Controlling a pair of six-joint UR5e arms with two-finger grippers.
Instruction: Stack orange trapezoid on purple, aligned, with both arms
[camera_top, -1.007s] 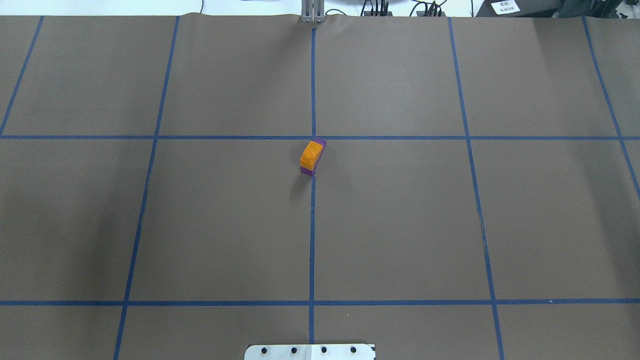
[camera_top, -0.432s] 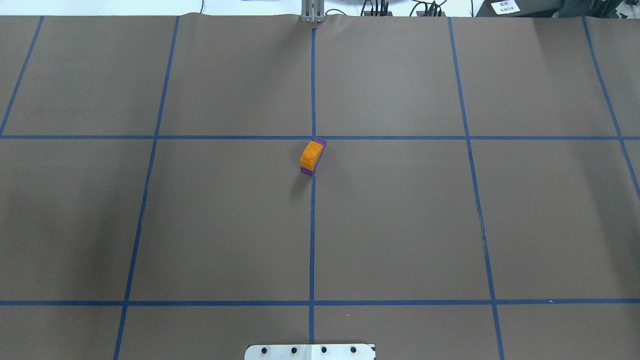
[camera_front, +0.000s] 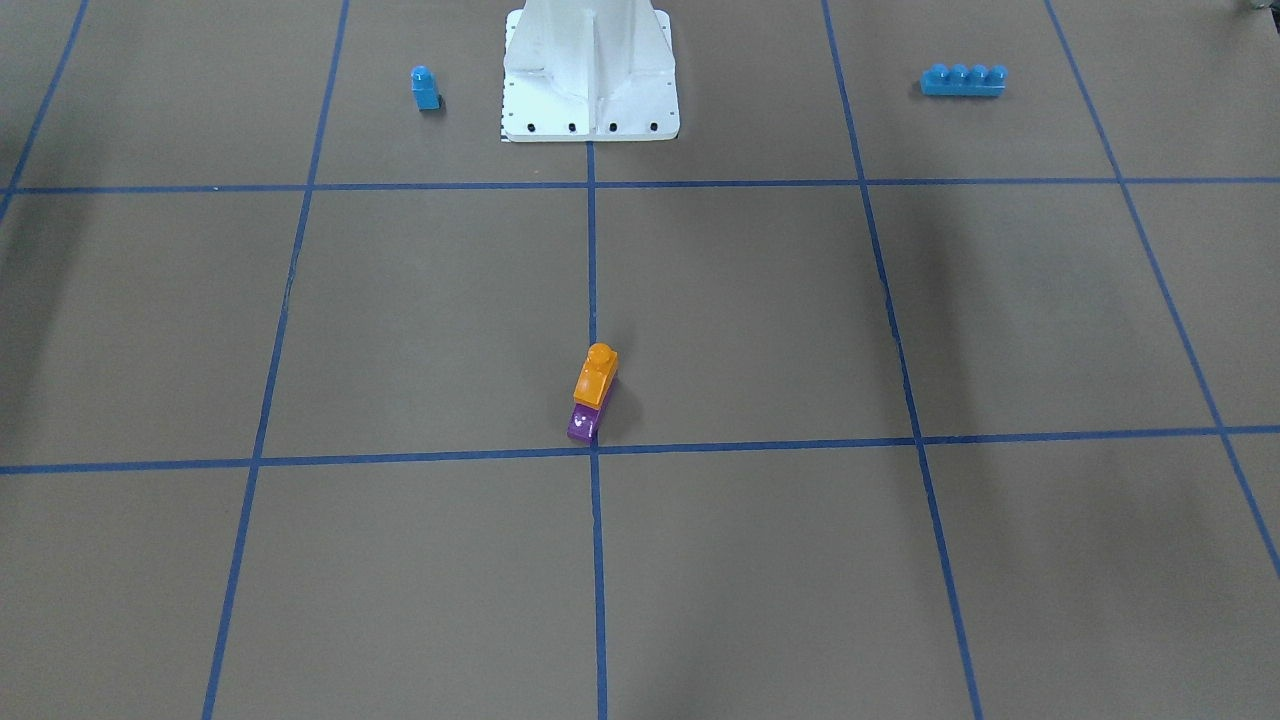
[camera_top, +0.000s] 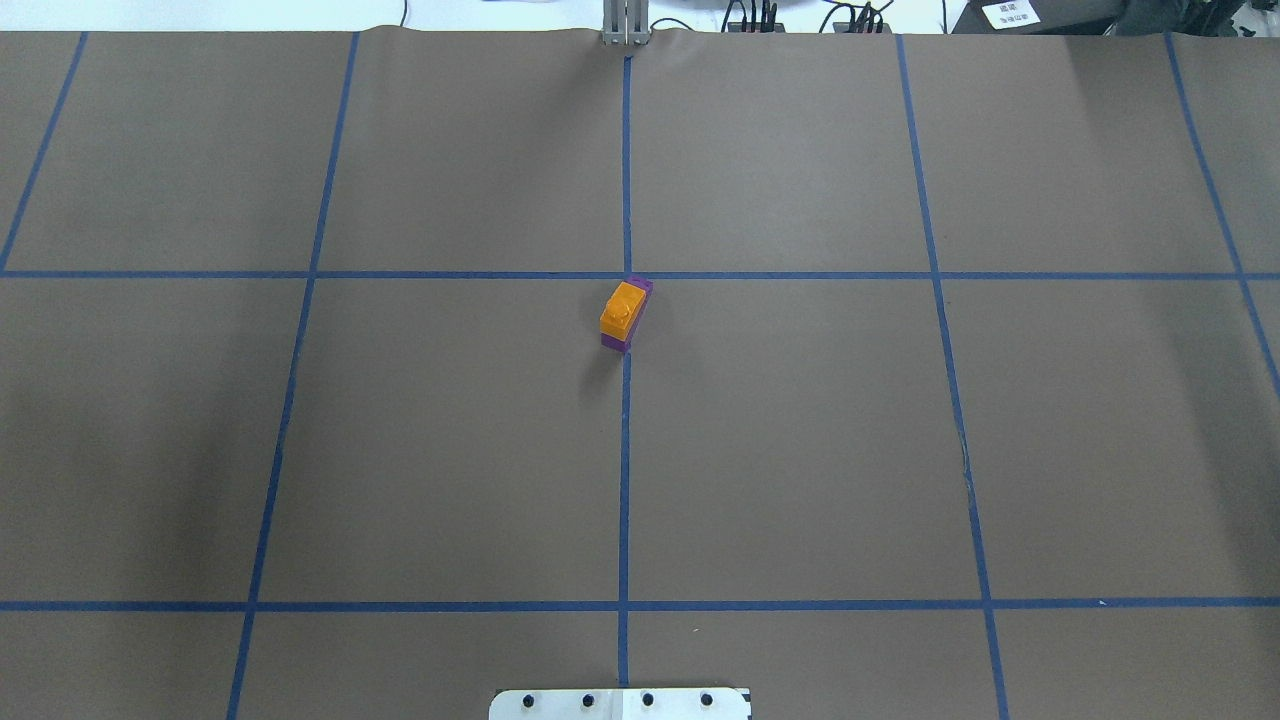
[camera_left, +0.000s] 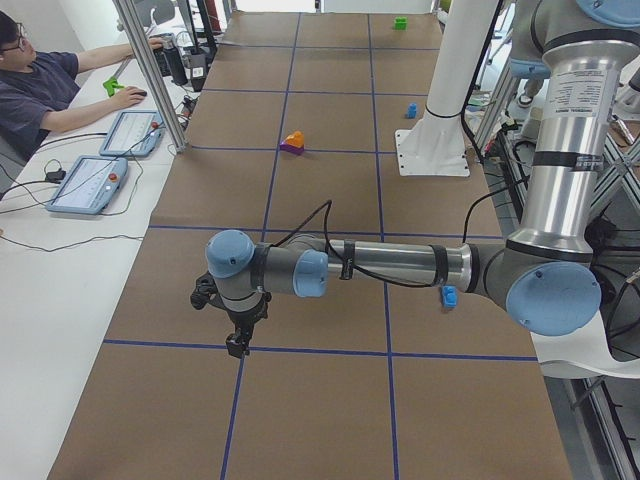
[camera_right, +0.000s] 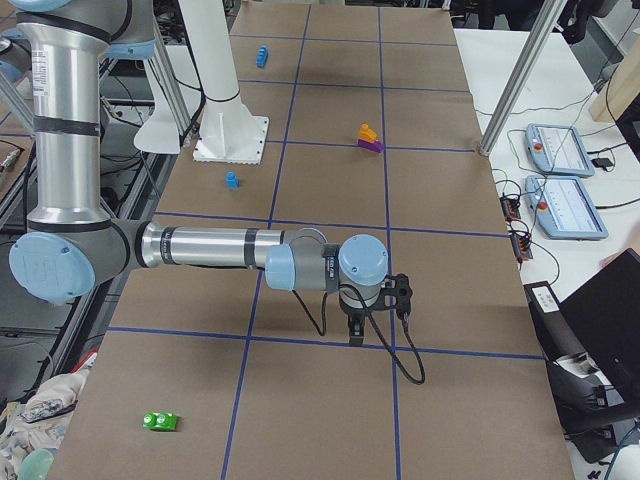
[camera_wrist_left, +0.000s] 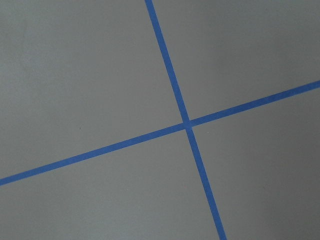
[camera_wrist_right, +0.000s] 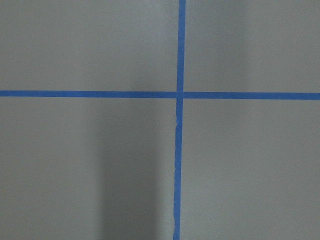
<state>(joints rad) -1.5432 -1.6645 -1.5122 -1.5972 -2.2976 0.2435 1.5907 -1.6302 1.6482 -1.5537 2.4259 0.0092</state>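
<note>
Claw check for you: your left claw (camera_left: 237, 345) hangs pointing down over a tape crossing (camera_wrist_left: 187, 124) toward the left end of the desk (camera_top: 800, 450). The right claw (camera_right: 356, 335) hangs likewise toward the right end. From these side views you cannot tell whether either is apart or together. You'll find the orange trapezoid (camera_top: 621, 308) seated on the purple (camera_front: 583, 424), stud up, midway between the desk's two ends and well apart from both claws. Purple's slope pokes out beneath orange on the operators' side. Along the robot's edge sit a small blue brick (camera_front: 426, 88) and a long blue brick (camera_front: 963, 80).
</note>
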